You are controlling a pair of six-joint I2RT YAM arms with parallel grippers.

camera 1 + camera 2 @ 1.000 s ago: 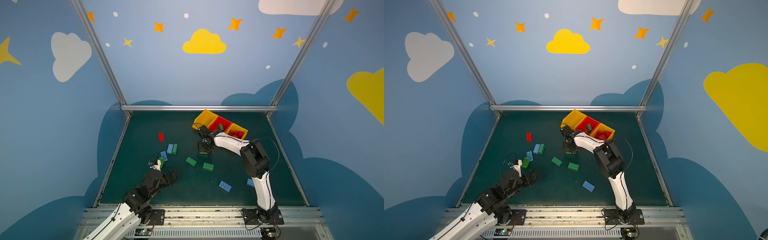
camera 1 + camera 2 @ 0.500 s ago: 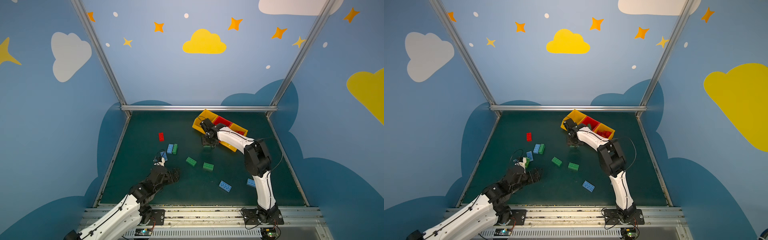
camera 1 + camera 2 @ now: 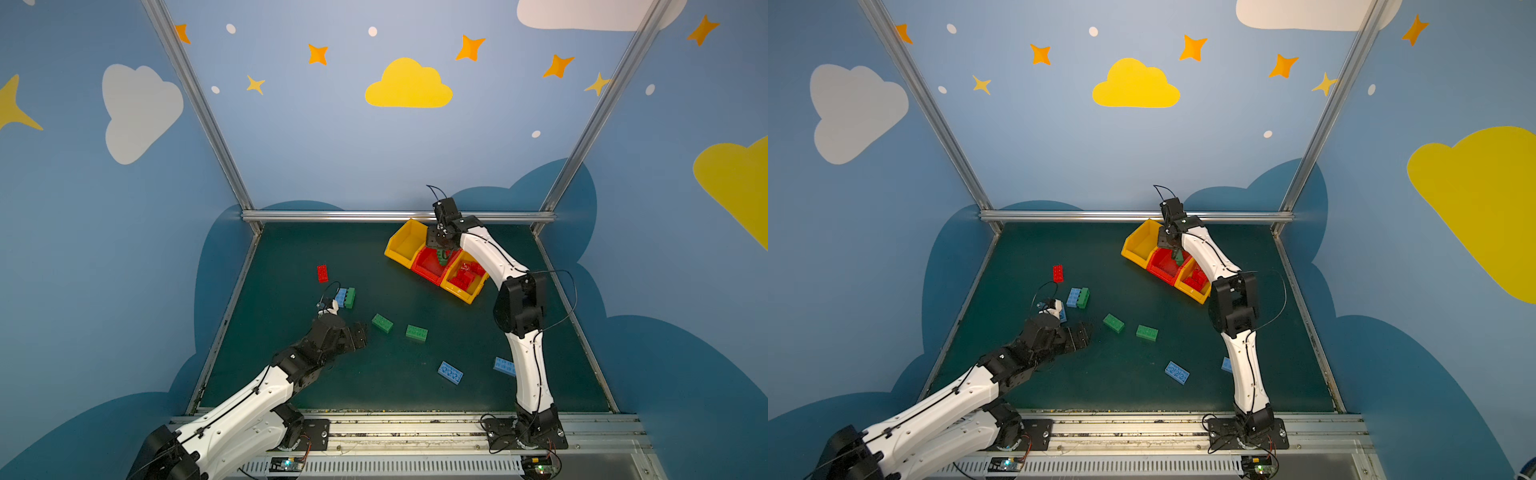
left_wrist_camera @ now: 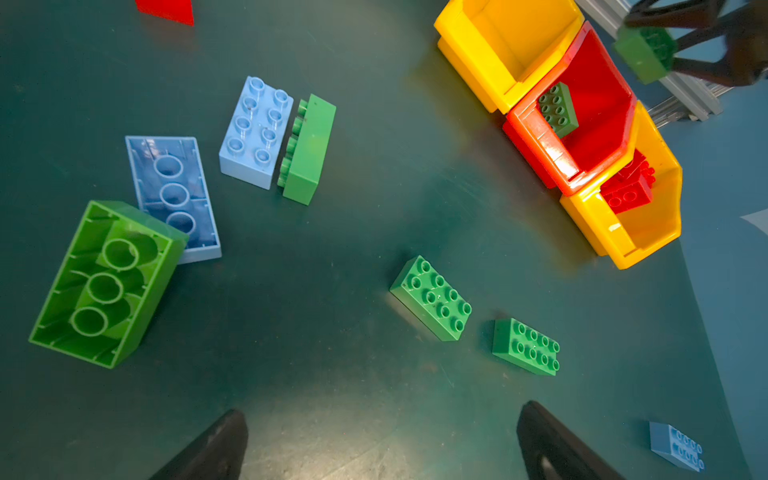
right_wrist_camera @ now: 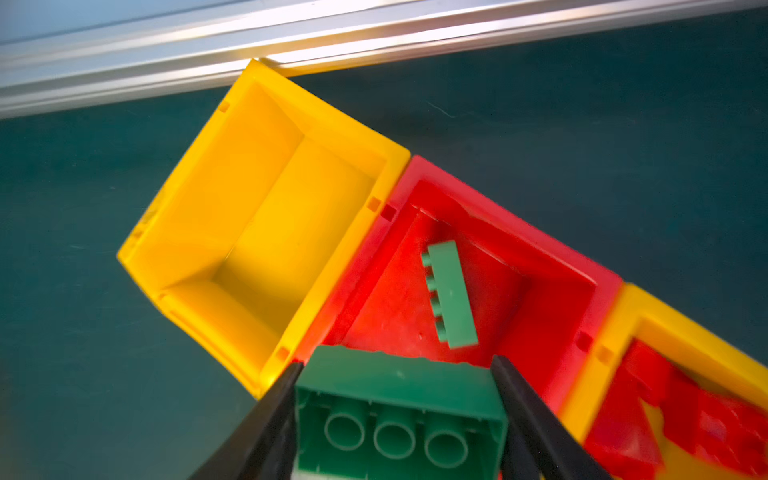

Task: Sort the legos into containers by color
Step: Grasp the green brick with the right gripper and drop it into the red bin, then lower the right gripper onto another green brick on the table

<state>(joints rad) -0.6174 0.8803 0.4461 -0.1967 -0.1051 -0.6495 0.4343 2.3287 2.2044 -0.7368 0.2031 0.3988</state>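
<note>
In both top views the right claw hangs above the red bin, a green brick at its tips. The left claw sits low over the mat, spread wide, with a loose green brick just ahead of it.

Left wrist view: the left claw's fingers stand far apart. Ahead of them lie the loose green brick and another green brick, studs up. Off to one side, an upturned green shell touches an upturned blue one.

Right wrist view: the green brick (hollow underside to the lens) sits between the right claw's black fingers, one against each side. The frame is blurred, and whether they press it cannot be told. Past the tips, inside the red bin, a second green brick lies on its side. A yellow bin joins one flank of the red bin; another yellow bin on the other flank holds red bricks.
</note>
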